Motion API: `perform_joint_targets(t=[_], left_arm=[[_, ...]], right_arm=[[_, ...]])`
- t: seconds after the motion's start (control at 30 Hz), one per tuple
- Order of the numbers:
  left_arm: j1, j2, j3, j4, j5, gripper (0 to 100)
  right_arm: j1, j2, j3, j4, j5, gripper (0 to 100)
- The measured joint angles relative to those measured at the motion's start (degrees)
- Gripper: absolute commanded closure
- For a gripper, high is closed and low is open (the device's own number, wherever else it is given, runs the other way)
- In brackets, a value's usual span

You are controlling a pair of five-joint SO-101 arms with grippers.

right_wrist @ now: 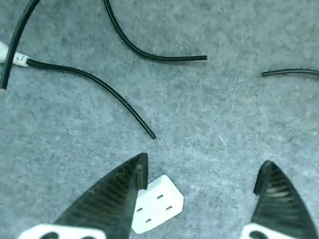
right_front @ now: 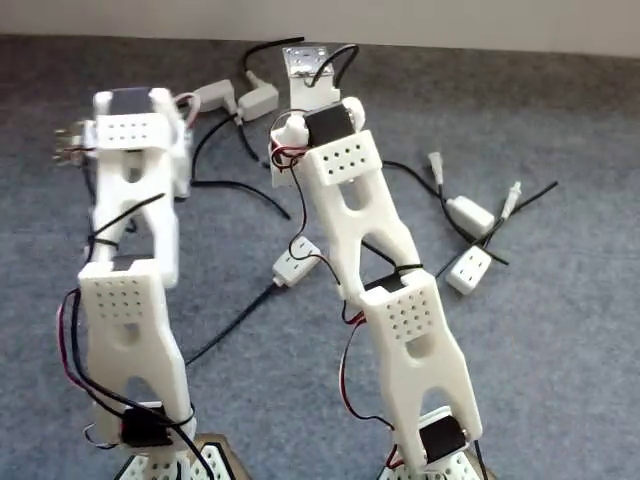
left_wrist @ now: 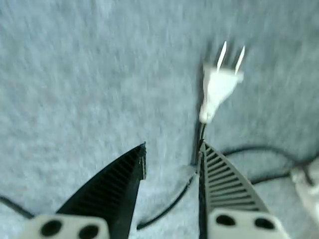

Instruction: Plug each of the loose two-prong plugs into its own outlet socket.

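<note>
A white two-prong plug (left_wrist: 218,87) lies on the grey carpet just past my left gripper (left_wrist: 173,149), prongs pointing away. Its black cable (left_wrist: 197,149) runs back along one finger (left_wrist: 219,179). The left gripper is open with nothing between its fingers. A white outlet socket (right_wrist: 157,208) lies face up on the carpet below my open right gripper (right_wrist: 205,162), partly hidden by one finger. From above, more sockets (right_front: 295,263) (right_front: 468,268) and pronged plugs (right_front: 437,163) (right_front: 513,195) are scattered on the carpet.
Loose black cable ends (right_wrist: 152,134) (right_wrist: 203,58) (right_wrist: 265,73) lie ahead of the right gripper. Two white connector pieces (right_front: 215,96) (right_front: 258,99) sit at the far side between the arms. Another white piece (left_wrist: 309,184) shows at the left wrist view's edge. Cables cross the carpet between the arms.
</note>
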Motion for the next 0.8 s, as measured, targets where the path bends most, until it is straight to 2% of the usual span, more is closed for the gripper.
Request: perform_joint_targets(t=[0.17, 0.33, 0.53, 0.8], left_arm=[[3.43, 0.09, 0.18, -0.09, 1.58, 82], [0.0, 0.09, 0.26, -0.97, 1.67, 82], [-2.55, 0.44, 0.53, -6.42, 1.67, 82], [-5.54, 7.65, 0.53, -13.01, 1.67, 82]], right_arm=[[0.0, 0.0, 0.0, 0.0, 0.26, 66.3], [0.0, 0.0, 0.18, 0.0, 0.26, 66.3], [0.0, 0.0, 0.18, 0.0, 0.26, 66.3], [0.0, 0.0, 0.18, 0.0, 0.26, 66.3]])
